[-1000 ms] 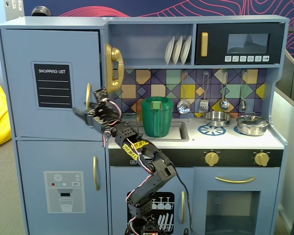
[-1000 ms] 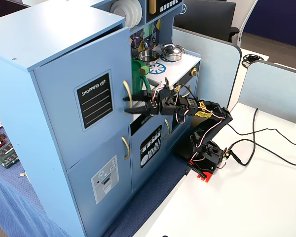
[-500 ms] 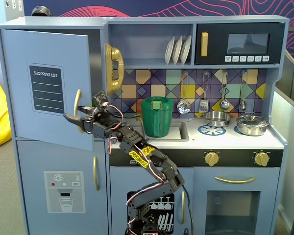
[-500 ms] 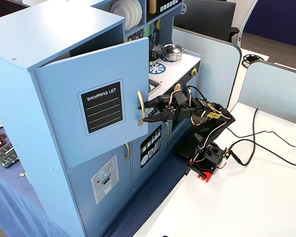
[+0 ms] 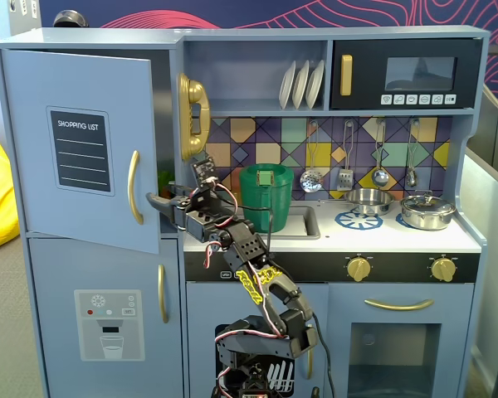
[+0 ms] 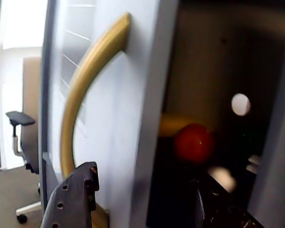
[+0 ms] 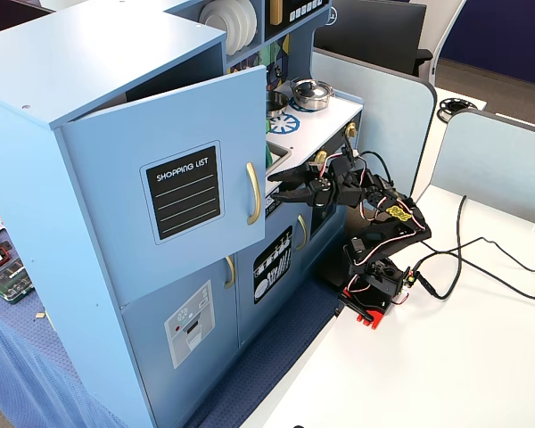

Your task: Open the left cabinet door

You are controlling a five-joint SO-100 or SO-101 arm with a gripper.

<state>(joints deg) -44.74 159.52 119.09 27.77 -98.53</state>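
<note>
The left cabinet door [image 5: 75, 141] is grey-blue with a black "SHOPPING LIST" panel and a curved gold handle [image 5: 134, 186]. It stands partly open, swung out from the cabinet. My gripper [image 5: 156, 201] is at the door's free edge, beside the handle's lower half. In the wrist view the door [image 6: 118, 118] and its handle [image 6: 85, 80] fill the middle. My gripper [image 6: 145, 183] is open and just short of the door edge, with both black fingers still outside the dark cabinet. The other fixed view shows the door [image 7: 178, 178] ajar and the gripper [image 7: 281, 189] at its edge.
A red ball [image 6: 194, 142] lies inside the cabinet. Below is the door with the water-dispenser panel [image 5: 108, 323]. A gold toy phone [image 5: 193, 116] and a green pot [image 5: 266, 195] are close to the arm. Cables [image 7: 481, 259] lie on the white table.
</note>
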